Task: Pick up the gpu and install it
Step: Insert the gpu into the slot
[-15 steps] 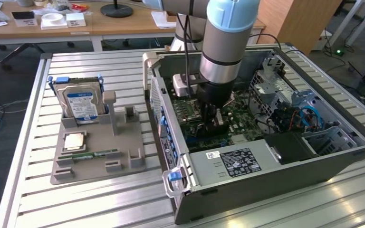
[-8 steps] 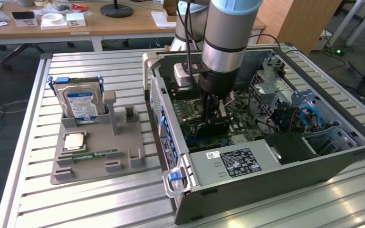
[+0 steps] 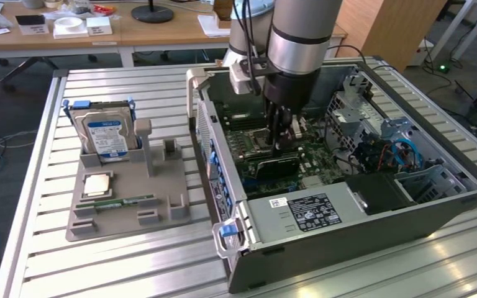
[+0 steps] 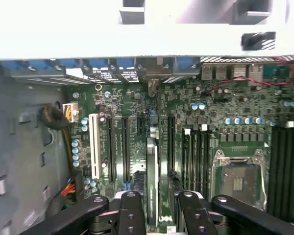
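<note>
The gripper's fingers are open around the gpu [image 3: 273, 166], which stands on edge inside the open computer case [image 3: 437, 208], on the motherboard [image 4: 225, 105], probably with the card's lower edge in a slot. From the case, the grey fixture [image 3: 127, 205] with the hard drive [image 3: 106, 135] stands at nine o'clock on the slatted metal table [image 3: 122, 267]. Wooden desks [image 3: 139, 31] stand at twelve o'clock in an office-like room.

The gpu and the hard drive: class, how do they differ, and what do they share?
The gpu is inside the computer case, between the gripper's open fingers; the hard drive stands outside in the grey holder. The gpu looks dark; the hard drive is silver with a blue-white label. Both stand on edge.
</note>
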